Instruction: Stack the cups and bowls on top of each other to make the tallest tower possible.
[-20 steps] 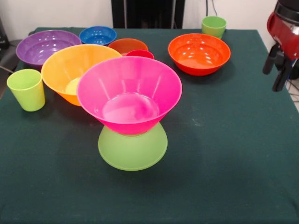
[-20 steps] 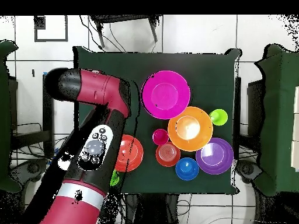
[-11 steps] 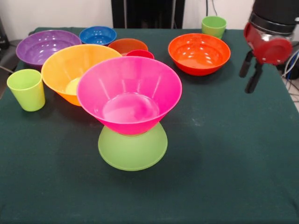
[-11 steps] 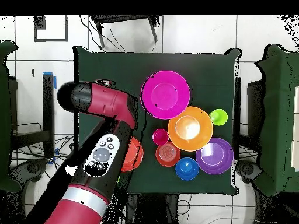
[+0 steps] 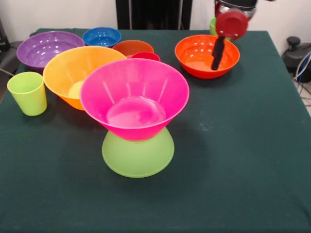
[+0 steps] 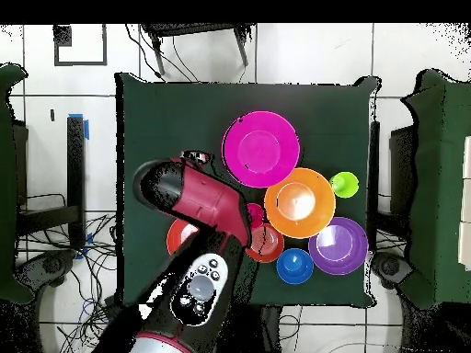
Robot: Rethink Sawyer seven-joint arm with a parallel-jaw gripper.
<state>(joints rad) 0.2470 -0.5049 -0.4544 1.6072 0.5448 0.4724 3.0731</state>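
Jaws hang well above the table, on the near side of the orange bowl (image 5: 207, 55), seen edge-on as one dark bar against its inside, so I cannot tell whether they are open or closed; nothing appears to be held.

That is the change. A second ago the arm (image 5: 232, 22) was out past the desk's (image 5: 252, 160) side edge in the front view. Half a second ago it was over the cloth beside the bowl, and now it is in front of the bowl, only lined up with it in that view. In the overhead view the arm now covers most of that bowl.

Nothing else has shifted. The tower (image 5: 136, 121) stands near the middle of the desk, the pink bowl (image 5: 134, 99) upright on the lime green bowl (image 5: 138, 155), which is turned rim-down. The pink bowl is empty.

The yellow-orange bowl (image 5: 77, 73), purple bowl (image 5: 48, 47), blue bowl (image 5: 101, 36) and the near green cup (image 5: 27, 93) sit where they were.

My reading is that the orange bowl is the next piece chosen, probably to go into the pink one. The grasp is not yet made.
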